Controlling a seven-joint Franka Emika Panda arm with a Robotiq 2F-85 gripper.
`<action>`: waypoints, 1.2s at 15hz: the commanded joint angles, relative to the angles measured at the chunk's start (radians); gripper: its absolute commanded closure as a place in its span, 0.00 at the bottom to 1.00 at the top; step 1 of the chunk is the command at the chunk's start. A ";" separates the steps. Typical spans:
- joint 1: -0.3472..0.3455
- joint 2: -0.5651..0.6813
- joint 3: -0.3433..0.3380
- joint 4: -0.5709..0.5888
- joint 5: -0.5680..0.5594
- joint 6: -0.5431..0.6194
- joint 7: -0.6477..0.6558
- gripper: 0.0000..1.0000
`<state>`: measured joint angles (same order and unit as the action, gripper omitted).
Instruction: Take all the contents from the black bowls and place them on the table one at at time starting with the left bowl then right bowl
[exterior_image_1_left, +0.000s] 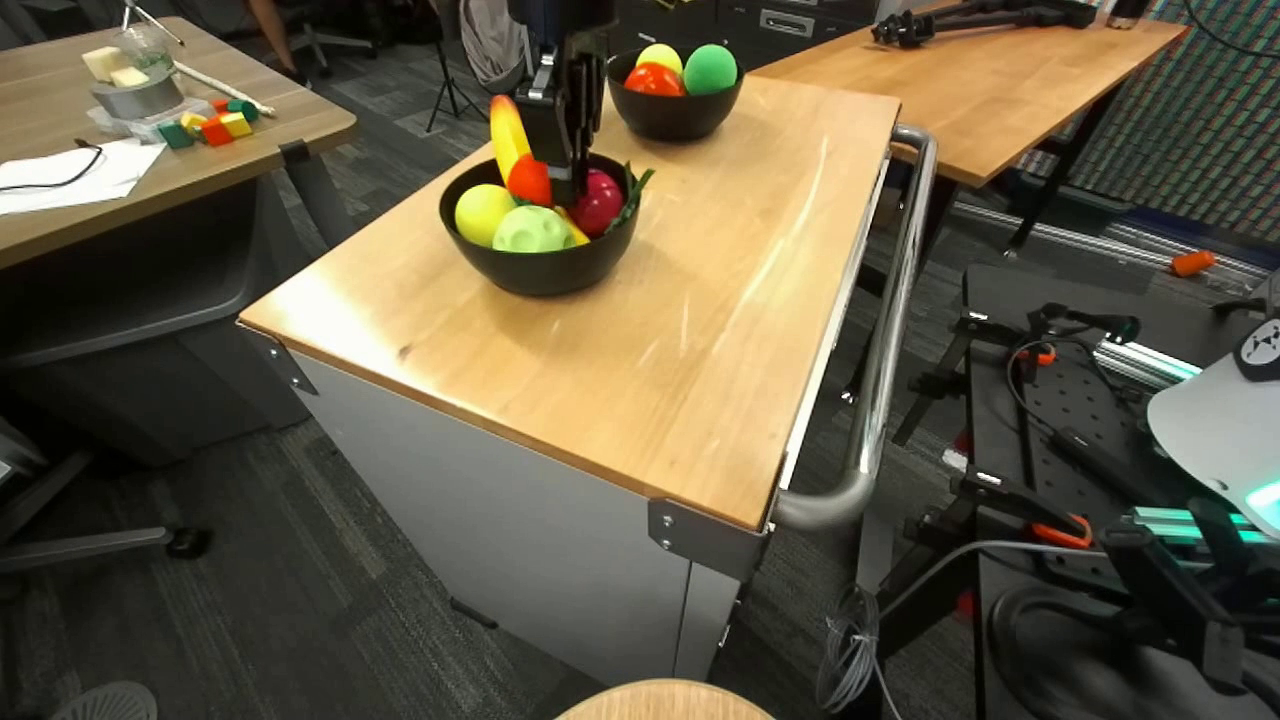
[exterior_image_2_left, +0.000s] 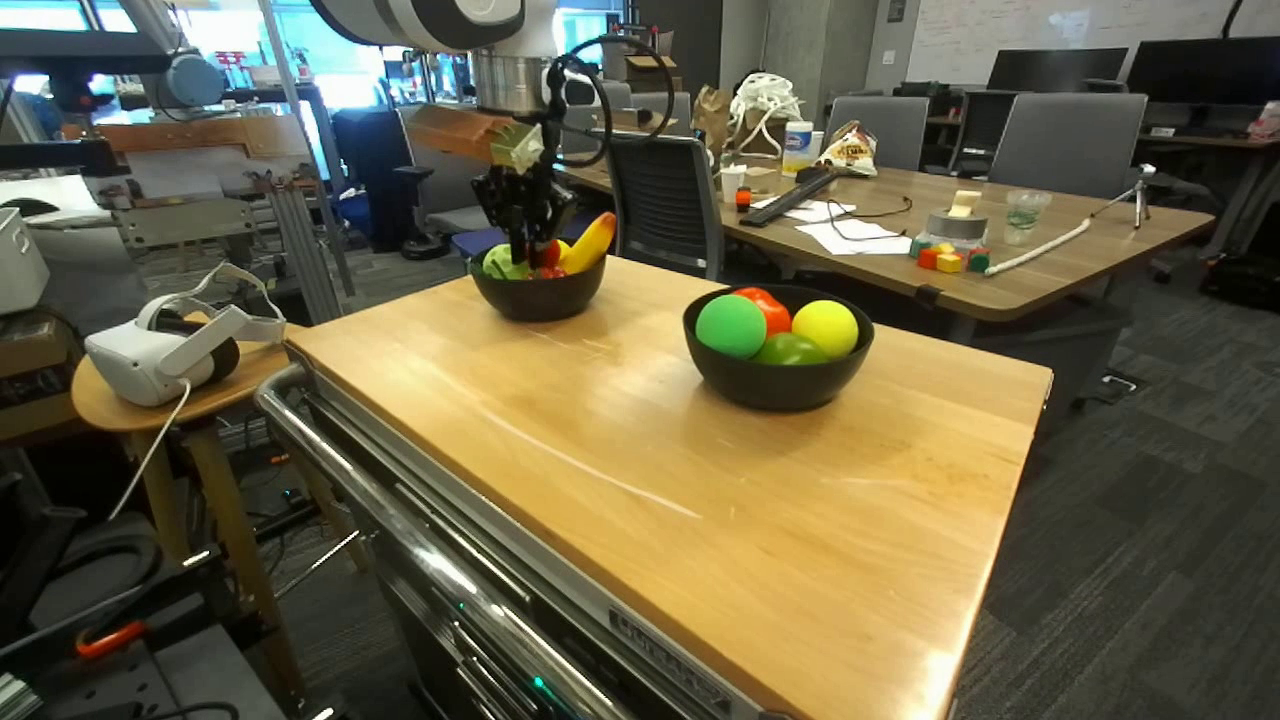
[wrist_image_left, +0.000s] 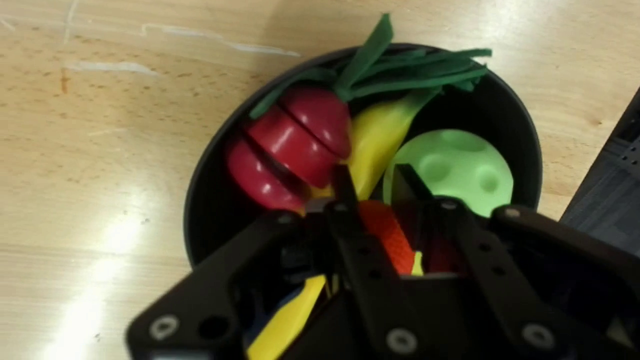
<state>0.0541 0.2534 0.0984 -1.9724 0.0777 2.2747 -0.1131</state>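
Observation:
My gripper (exterior_image_1_left: 568, 192) points down into a black bowl (exterior_image_1_left: 545, 272), also in the wrist view (wrist_image_left: 526, 125). Its fingers (wrist_image_left: 371, 175) stand a narrow gap apart. A red-orange piece (wrist_image_left: 387, 235) shows between them; I cannot tell whether they clamp it. This bowl also holds a light green dimpled piece (wrist_image_left: 450, 167), a dark red sliced piece with green leaves (wrist_image_left: 295, 145), a yellow piece (wrist_image_left: 380, 135), a yellow ball (exterior_image_1_left: 484, 212) and a yellow piece with a reddish end (exterior_image_2_left: 590, 245). Another black bowl (exterior_image_2_left: 775, 385) holds a green ball (exterior_image_2_left: 731, 325), yellow ball (exterior_image_2_left: 825, 328), red piece (exterior_image_2_left: 768, 308) and dark green piece (exterior_image_2_left: 790, 349).
Both bowls stand on a wooden cart top (exterior_image_2_left: 620, 450) with a metal handle rail (exterior_image_1_left: 895, 330) along one side. A desk with blocks and tape (exterior_image_2_left: 960, 228) stands beyond it. A stool with a white headset (exterior_image_2_left: 170, 350) stands beside the cart.

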 joint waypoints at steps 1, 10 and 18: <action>0.000 0.018 -0.009 0.054 -0.016 -0.025 -0.001 0.52; -0.016 0.021 -0.002 0.110 0.034 -0.037 -0.021 0.00; -0.014 0.087 -0.004 0.124 0.037 -0.071 -0.007 0.28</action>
<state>0.0402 0.3117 0.0934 -1.8856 0.1046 2.2382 -0.1135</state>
